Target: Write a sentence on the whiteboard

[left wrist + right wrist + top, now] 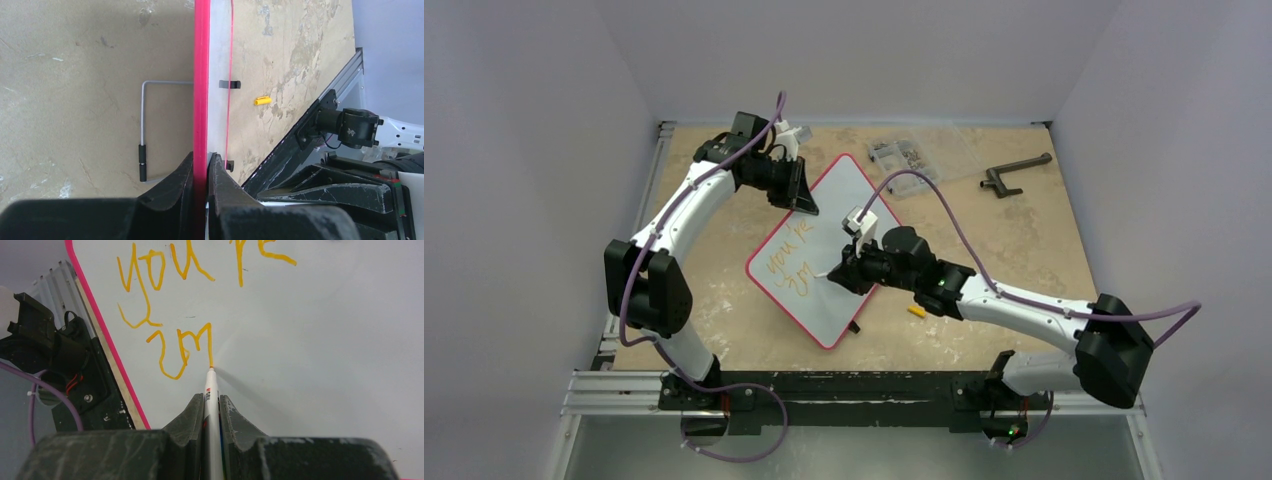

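Top view, 12 o'clock = far edge of the tan table (pixel 1024 260).

- The flat white rectangular whiteboard with a thin red rim (pixel 829 215) sits near table centre. It is turned so its corners point to roughly 12, 3, 6 and 9 o'clock. It is tilted up, not lying flat.
- The left gripper (pixel 804 200) is on the board's 11 o'clock edge. In the left wrist view its black jaws are clenched on the red rim, one finger (pixel 177 185) on each face.
- In that same view a bent grey wire bracket with a black sleeve (pixel 143 125) shows on one side of the board, and small black tabs (pixel 229 84) on the other.
- The right gripper (pixel 842 272) hovers over the board's 5 o'clock half. Its jaws are closed tight around a slim white marker pen (pixel 211 390).
- The pen's orange tip touches the board at the foot of the last stroke.
- The orange-yellow handwritten sentence (pixel 789 258) runs slanted along the board's 9 o'clock side. The first line reads "you're". The second line is two characters, a 2- or 3-like curl and then "m".
- A small yellow cap (pixel 915 311) lies on the table at 4 o'clock, just off the board.
- A clear plastic parts box (pixel 914 152) sits at 1 o'clock, near the board's far corner.
- A dark T-shaped handle tool (pixel 1014 172) lies at 2 o'clock, well apart from the board.
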`<state>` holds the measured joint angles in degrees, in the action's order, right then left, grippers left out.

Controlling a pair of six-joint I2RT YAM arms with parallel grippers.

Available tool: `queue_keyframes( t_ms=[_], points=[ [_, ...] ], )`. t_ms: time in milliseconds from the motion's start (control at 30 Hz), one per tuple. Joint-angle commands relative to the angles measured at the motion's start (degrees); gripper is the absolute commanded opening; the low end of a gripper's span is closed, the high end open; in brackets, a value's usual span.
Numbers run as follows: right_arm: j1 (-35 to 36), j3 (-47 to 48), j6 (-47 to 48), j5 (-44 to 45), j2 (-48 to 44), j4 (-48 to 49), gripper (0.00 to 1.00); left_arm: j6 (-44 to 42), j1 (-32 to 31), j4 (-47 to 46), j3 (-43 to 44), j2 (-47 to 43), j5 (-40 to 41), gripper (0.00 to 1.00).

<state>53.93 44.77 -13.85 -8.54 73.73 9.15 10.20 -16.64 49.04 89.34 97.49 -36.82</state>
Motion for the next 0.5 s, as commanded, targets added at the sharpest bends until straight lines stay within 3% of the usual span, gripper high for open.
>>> queue_keyframes(
  t_ms=[0,267,467],
  points=[
    [-0.23,3.87,0.27,-1.73,-3.61,-2.22,0.0,-1.81,-0.14,1.68,-0.35,-1.44,10.28,0.0],
    [-0.56,5.07,0.69,4.74,-6.67,-0.84,0.0,-1.73,-0.14,1.76,-0.17,-1.34,10.45,0.0],
    [-2.9,3.93,1.1,4.67,-6.41,-0.13,0.0,-1.5,-0.1,2.01,0.1,-0.88,11.09,0.0]
  ],
)
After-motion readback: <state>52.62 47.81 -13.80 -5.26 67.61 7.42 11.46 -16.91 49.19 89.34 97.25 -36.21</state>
